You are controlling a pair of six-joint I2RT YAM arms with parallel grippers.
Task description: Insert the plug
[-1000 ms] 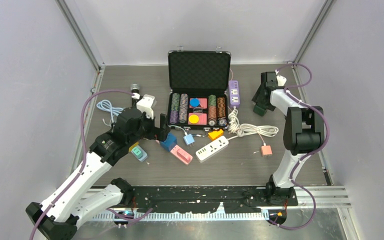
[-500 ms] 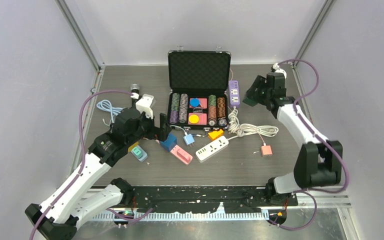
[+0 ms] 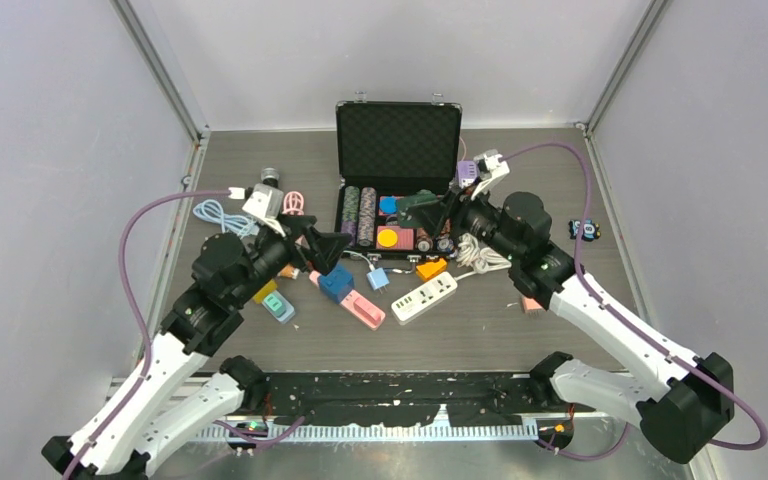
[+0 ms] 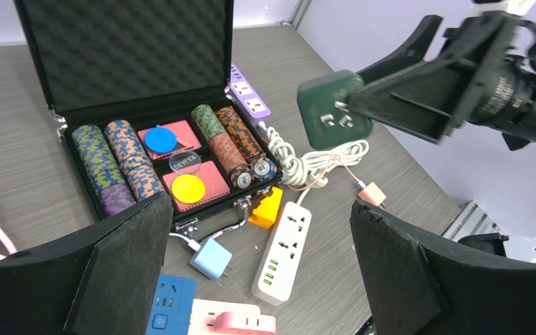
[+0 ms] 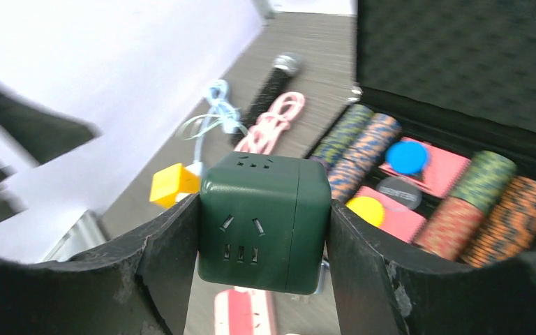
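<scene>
Swung in from the far right corner of the desk (image 3: 460,335) within the past second, the right arm now reaches across to the middle, while the left arm has lifted off the clutter and points towards it. The right end effector (image 3: 438,208) grips a green cube plug (image 3: 421,204) by two opposite sides. It holds the plug in the air over the chip rows of an open black case (image 3: 397,140). Seen from the left wrist, metal prongs show on the cube's face turned to the left arm; the right wrist view shows socket slots on the face turned back to its own camera.

Opposite, the left end effector (image 3: 322,243) stands spread wide and holds nothing, its two black fingers (image 4: 129,241) framing the scene. The cube hangs ahead of it and above, well apart from its tips.

Below and between the two end effectors lie the loose pieces on the desk. A blue cube socket (image 3: 337,283) and a pink power strip (image 3: 363,309) lie just under the left end effector. A small light-blue plug (image 3: 377,279) and an orange plug (image 3: 430,268) sit at the case's front edge. A white power strip (image 3: 424,297) lies beneath the right end effector. A purple power strip (image 4: 250,100) lies beside the case, its white cord (image 4: 307,164) coiled under the right arm.
</scene>
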